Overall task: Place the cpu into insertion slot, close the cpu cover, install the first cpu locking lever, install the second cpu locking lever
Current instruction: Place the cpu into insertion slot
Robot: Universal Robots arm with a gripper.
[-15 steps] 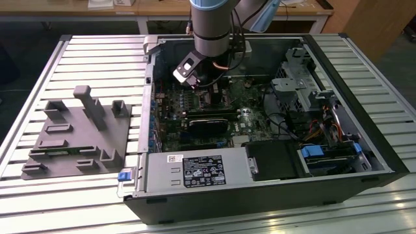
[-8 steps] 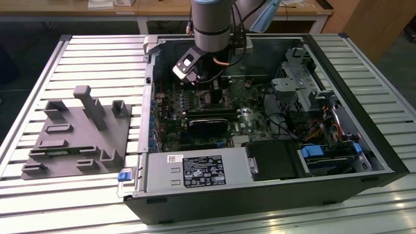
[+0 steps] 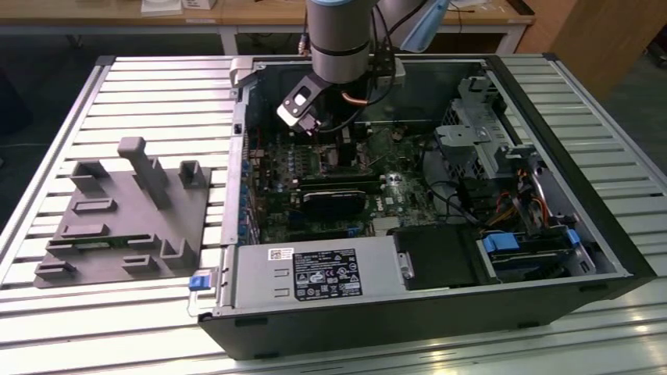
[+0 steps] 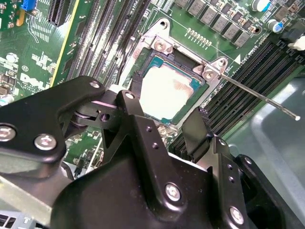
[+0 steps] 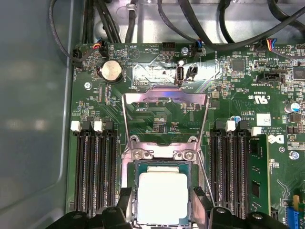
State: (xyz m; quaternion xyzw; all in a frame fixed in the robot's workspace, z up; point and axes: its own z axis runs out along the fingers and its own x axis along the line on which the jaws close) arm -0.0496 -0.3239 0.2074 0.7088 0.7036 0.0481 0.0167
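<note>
The cpu (image 5: 161, 198), with its pale metal top, lies flat in the insertion slot (image 5: 135, 191), also seen in the second wrist view as cpu (image 4: 169, 90) and insertion slot (image 4: 155, 59). My gripper (image 5: 163, 191) is open and low over the socket. Its black fingers (image 5: 125, 205) stand on either side of the chip with a wide gap between them and grip nothing. The cpu cover (image 5: 164, 98) stands raised on its hinge behind the socket. One thin locking lever (image 4: 259, 98) sticks out free beside the socket. In the exterior view my arm (image 3: 339, 47) reaches down into the computer case (image 3: 542, 258).
Black memory slots (image 5: 93, 171) flank the socket, and one green memory stick (image 5: 257, 176) is fitted. Cables (image 5: 200, 28) run along the case wall beyond a coin battery (image 5: 110, 70). A grey fixture (image 3: 125, 211) sits outside the case, at the exterior view's left.
</note>
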